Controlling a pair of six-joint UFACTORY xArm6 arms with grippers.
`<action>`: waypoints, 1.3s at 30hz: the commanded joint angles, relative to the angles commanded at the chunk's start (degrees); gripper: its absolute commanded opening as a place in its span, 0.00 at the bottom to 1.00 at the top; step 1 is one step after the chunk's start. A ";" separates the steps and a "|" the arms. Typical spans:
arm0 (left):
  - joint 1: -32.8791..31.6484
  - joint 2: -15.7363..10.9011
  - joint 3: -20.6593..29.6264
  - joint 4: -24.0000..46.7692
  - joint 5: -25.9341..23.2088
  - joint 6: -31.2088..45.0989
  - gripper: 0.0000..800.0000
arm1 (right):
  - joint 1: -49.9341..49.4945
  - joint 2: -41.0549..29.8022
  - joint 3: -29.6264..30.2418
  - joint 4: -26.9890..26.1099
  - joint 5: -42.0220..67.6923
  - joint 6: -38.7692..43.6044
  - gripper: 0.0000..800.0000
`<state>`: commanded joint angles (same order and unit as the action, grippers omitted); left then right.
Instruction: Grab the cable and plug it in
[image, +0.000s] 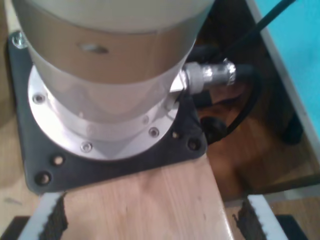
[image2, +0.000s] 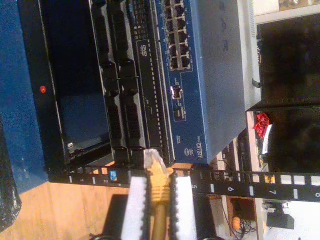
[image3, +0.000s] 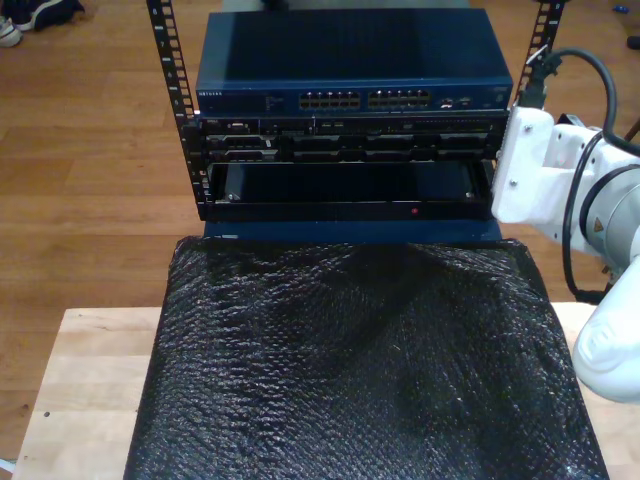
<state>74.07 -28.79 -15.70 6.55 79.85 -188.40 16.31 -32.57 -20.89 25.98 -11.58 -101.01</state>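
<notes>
The cable (image2: 160, 192) is yellow-orange and runs up between the white toothed fingers (image2: 135, 210) of my second gripper (image2: 159, 210), which is shut on it. Its clear plug (image2: 151, 159) sticks out past the fingertips, close to the front of the rack, near a black unit (image2: 150, 90) beside the blue switch (image2: 200, 75). The switch's rows of ports (image2: 177, 30) lie further along its face. My first gripper (image: 152, 220) stands open over a wooden board (image: 145, 200) with nothing between its fingers, facing an arm's grey base (image: 110, 75).
In the exterior view the blue switch (image3: 350, 70) tops a black rack (image3: 345, 165), with a black mat (image3: 360, 360) in front on the wooden table (image3: 85, 370). A white arm (image3: 560, 190) stands by the rack at the exterior view's right. Black cables (image: 245, 100) trail beside the base.
</notes>
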 joint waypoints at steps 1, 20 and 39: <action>0.70 -0.09 0.79 0.00 -1.14 0.26 1.00 | 0.00 0.00 0.09 0.09 0.00 0.00 0.00; 1.93 0.18 8.09 -0.35 -14.07 2.02 1.00 | 3.69 2.90 0.53 0.26 -7.82 0.00 0.00; 1.93 0.18 8.09 -0.35 -14.07 2.02 1.00 | 11.78 14.59 -3.25 0.09 -21.36 -0.09 0.00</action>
<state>76.00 -28.62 -7.62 6.20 65.78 -186.37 28.09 -17.98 -24.14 26.07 -32.95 -101.10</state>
